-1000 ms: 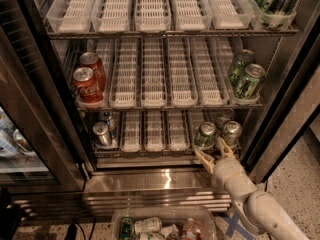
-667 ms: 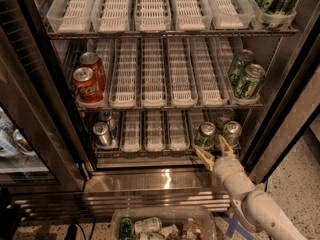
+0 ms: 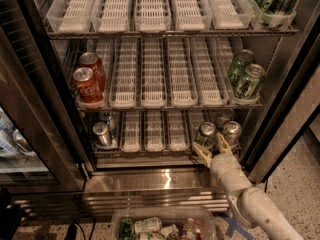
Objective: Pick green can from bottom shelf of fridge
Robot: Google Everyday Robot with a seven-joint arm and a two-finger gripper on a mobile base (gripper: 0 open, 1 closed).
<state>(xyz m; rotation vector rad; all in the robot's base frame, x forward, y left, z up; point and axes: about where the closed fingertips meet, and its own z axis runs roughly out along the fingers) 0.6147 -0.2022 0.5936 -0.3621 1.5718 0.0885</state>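
Camera view: gripper (image 3: 213, 149) spread at bottom shelf (image 3: 150, 152); floor (image 3: 301, 183) perhaps terrazzo.

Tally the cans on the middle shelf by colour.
Red cans: 2
Pale green cans: 2
Total: 4
The gripper is lower down, open at the front of the bottom shelf, just before the green can.

White rounded arm (image 3: 252, 204), bulbous wrist; pincer (image 3: 209, 144), tan splayed fingers (image 3: 202, 154), at bottom shelf (image 3: 152, 134) front.
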